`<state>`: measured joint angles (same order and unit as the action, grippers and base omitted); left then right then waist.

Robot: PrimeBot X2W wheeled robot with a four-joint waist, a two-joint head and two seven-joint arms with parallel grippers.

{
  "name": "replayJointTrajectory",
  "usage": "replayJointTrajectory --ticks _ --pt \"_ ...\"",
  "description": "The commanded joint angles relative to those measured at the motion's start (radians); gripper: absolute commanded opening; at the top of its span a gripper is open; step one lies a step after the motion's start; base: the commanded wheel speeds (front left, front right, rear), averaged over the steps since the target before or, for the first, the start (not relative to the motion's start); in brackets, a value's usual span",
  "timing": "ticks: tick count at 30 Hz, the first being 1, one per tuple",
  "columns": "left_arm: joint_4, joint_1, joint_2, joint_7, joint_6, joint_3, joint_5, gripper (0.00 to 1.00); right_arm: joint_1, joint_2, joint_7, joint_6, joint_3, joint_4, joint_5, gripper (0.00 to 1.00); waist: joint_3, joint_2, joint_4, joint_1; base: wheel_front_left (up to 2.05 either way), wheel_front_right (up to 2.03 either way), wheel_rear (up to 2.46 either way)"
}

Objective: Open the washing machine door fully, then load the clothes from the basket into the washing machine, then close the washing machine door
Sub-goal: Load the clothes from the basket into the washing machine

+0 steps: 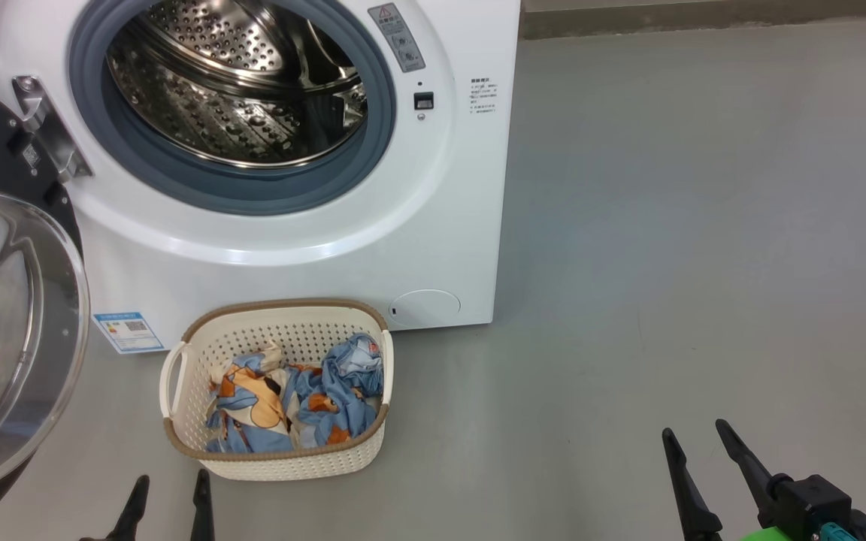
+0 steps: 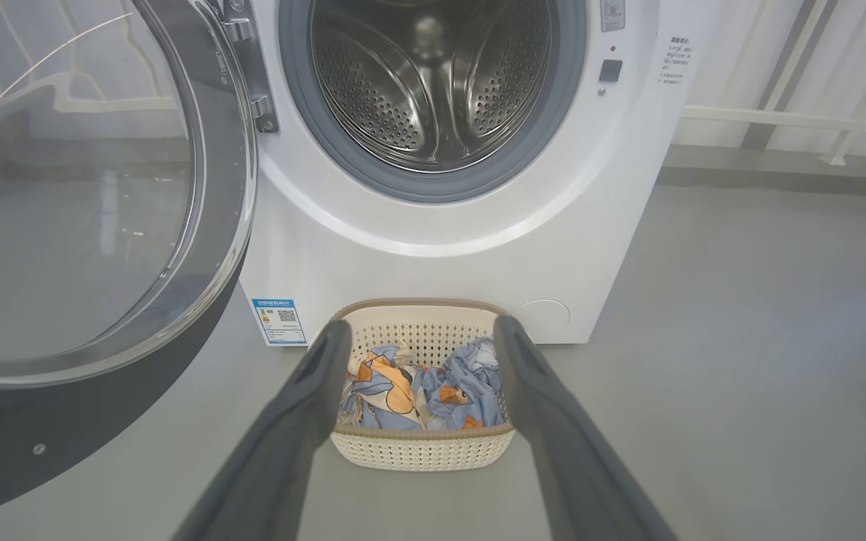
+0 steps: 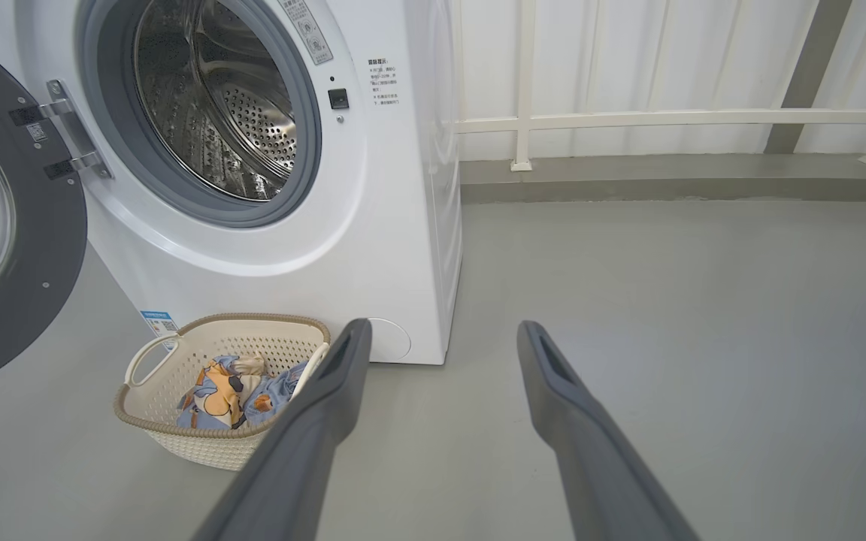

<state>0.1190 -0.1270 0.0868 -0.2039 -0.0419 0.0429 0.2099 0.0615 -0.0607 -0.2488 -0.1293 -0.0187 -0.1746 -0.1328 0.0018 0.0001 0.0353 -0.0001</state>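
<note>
Right wrist view adds what seems a railing [image 3: 673, 118] behind the washing machine [image 3: 373, 248].

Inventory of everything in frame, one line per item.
washing machine: 1, white, behind basket
washing machine door: 1, black with clear glass, swung open, head view's left
drum: 1, steel, inside machine
gasket: 1, grey-blue, around drum mouth
basket: 1, cream, brown rim, on floor before machine
clothes: 1 bundle, light blue, orange, cream, in basket
label: 1, blue, machine front, low left
round cap: 1, white, machine front, low right
railing: 1, white, background right of machine
left gripper: 1, dark, open, head view's lower left
right gripper: 1, dark, open, head view's lower right
</note>
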Motion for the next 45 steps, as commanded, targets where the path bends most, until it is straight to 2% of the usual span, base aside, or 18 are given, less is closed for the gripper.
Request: replayJointTrajectory --ticks 1,14,34,45 --pt "-0.028 0.024 0.020 -0.008 -0.011 -0.030 0.006 1.00 -0.016 -0.005 -0.013 -0.001 0.019 0.020 -0.005 1.00 0.001 -0.0001 0.001 0.0001 0.00 0.00 0.00" --pt "-0.004 0.041 0.031 -0.011 -0.022 -0.043 0.029 1.00 -0.023 -0.007 -0.013 -0.001 0.018 0.021 -0.001 1.00 0.017 -0.0001 0.010 0.0001 0.23 -0.23 0.00" --pt "0.021 0.068 0.044 -0.037 -0.052 -0.067 0.039 1.00 -0.028 -0.007 -0.013 -0.001 0.014 0.024 0.002 1.00 0.039 -0.0001 0.021 0.0001 1.67 -1.68 0.01" --pt "0.038 0.079 0.040 -0.048 -0.054 -0.061 0.042 1.00 -0.034 -0.007 -0.013 -0.001 0.010 0.020 0.004 1.00 0.053 -0.0001 0.023 0.0001 0.51 -0.51 0.00"
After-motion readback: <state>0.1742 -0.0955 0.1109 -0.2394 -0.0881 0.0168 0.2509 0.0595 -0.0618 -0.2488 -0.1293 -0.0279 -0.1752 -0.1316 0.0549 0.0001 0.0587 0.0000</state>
